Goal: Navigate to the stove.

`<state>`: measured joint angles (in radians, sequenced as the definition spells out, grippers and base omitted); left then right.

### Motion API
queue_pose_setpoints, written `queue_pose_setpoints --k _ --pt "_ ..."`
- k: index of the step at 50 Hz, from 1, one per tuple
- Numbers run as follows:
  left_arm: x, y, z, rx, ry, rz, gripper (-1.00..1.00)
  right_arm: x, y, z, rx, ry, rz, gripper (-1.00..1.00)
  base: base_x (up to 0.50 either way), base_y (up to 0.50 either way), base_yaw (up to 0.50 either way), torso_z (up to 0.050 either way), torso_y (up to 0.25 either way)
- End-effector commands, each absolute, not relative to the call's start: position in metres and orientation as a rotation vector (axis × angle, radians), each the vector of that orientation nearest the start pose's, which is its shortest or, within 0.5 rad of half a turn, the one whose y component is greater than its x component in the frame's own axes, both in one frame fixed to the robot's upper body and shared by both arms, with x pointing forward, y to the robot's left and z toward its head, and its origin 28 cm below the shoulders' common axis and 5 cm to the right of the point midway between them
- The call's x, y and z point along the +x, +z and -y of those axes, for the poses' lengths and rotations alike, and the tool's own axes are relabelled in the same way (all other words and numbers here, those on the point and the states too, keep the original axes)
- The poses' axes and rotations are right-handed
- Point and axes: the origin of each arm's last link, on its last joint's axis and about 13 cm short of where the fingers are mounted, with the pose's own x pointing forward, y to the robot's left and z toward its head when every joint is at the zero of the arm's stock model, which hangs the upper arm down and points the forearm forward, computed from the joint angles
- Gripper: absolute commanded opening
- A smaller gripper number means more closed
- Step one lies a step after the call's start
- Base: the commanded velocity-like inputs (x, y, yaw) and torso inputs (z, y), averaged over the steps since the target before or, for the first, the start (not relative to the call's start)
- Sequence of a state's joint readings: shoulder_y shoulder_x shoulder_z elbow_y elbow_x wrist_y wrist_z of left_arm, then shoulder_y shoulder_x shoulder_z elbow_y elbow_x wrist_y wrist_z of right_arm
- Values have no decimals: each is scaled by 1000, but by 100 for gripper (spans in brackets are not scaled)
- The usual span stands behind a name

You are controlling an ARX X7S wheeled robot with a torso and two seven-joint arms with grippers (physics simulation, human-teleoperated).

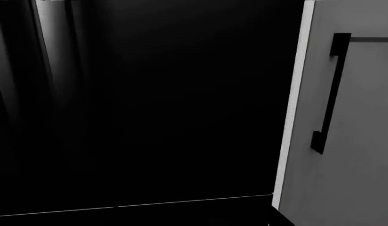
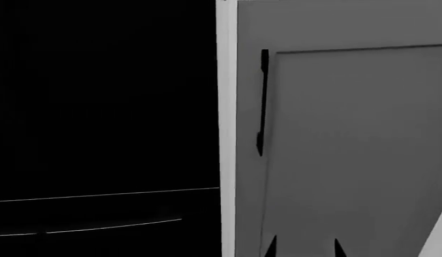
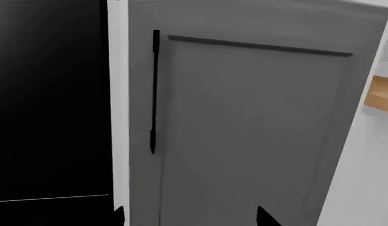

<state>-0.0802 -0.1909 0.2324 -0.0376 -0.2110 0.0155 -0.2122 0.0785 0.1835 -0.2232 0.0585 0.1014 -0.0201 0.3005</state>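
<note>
Since the stove wasn't in any view, only a tall black appliance front (image 2: 99, 107) left of a grey cabinet door (image 2: 349, 150), base needed backing off & turning to search; both pincers' state: can't tell.

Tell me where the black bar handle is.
In the head view, the handle stands upright on the grey cabinet door, near its left edge, just right of the black appliance front.

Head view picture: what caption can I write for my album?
Robot facing a tall black appliance front beside a grey cabinet door.
</note>
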Motion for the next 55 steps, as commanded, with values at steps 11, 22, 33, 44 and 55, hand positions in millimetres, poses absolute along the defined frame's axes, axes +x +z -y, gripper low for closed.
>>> queue_pose_setpoints --k 11,22,33,44,55 --pt "226 18 -206 -15 -8 5 100 226 15 102 -70 -119 22 100 -61 9 -500 0 0" --pt "227 18 -207 -20 -4 6 100 227 14 103 -63 -137 10 100 -75 17 -460 0 0" --pt "226 18 -207 -19 -4 6 100 226 14 103 -58 -140 3 100 -116 33 -479 0 0" --pt "226 18 -207 -20 -8 3 100 226 15 103 -55 -144 2 100 -122 44 -500 0 0" --pt "227 17 -206 -21 -11 -4 100 227 13 104 -54 -139 -2 100 -117 52 -500 0 0"
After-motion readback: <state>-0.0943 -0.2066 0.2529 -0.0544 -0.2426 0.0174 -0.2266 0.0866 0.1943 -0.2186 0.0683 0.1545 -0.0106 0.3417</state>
